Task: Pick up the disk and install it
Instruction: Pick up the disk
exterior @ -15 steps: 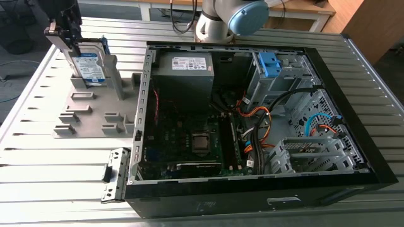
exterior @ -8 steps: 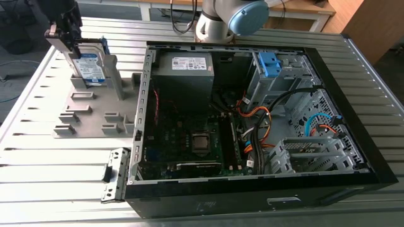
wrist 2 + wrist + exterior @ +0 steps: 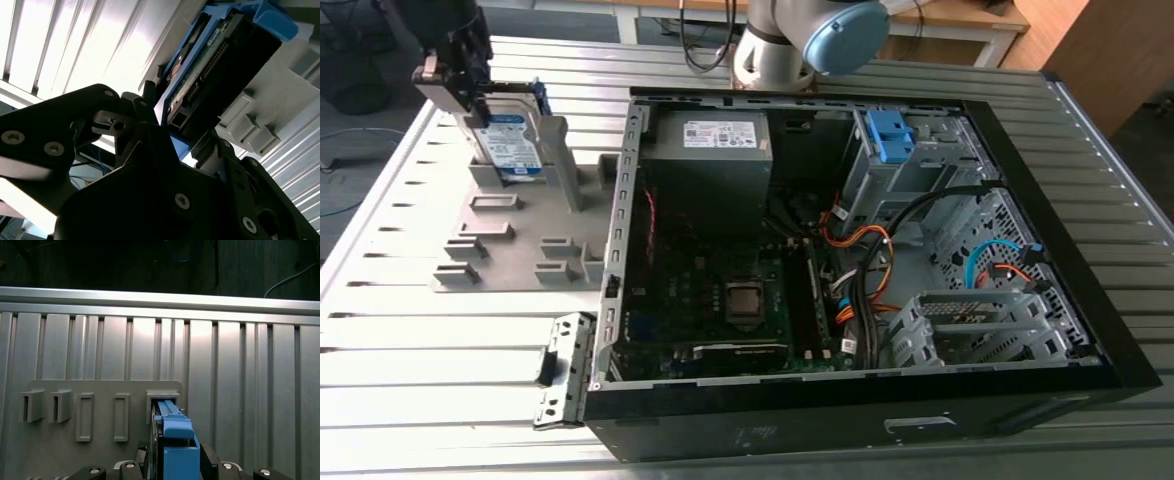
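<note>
I read the gripper (image 3: 470,95) at the exterior view's upper left, with its jaws part open around the top of the disk (image 3: 507,140). The disk stands upright on edge in a slot of the grey holder plate (image 3: 494,240), label facing the exterior camera. In both wrist views the disk (image 3: 220,55) (image 3: 175,430) sits between the fingers (image 3: 145,102). The holder plate rests on the ribbed metal table (image 3: 400,350) beside the case.

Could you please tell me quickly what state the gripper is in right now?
Gripper: part open around the disk, which stands upright in the grey holder.
</note>
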Motion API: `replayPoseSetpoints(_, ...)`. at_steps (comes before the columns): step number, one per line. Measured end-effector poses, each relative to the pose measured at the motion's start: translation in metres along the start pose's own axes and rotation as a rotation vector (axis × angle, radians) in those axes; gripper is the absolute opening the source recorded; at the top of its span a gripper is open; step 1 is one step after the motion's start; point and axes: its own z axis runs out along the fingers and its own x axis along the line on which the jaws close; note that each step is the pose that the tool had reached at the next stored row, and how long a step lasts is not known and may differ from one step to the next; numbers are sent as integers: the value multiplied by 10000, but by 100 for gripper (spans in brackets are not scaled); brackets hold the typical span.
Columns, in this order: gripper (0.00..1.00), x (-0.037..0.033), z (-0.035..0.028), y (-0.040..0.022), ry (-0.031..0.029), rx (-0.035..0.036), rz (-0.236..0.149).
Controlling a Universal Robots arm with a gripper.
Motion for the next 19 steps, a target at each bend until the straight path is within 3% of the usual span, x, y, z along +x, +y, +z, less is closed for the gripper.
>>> replayPoseSetpoints(14,51,7,6,0,12,0,1)
replayPoseSetpoints(16,39,8,6,0,14,-3,1)
replayPoseSetpoints(19,36,7,7,0,12,-1,1)
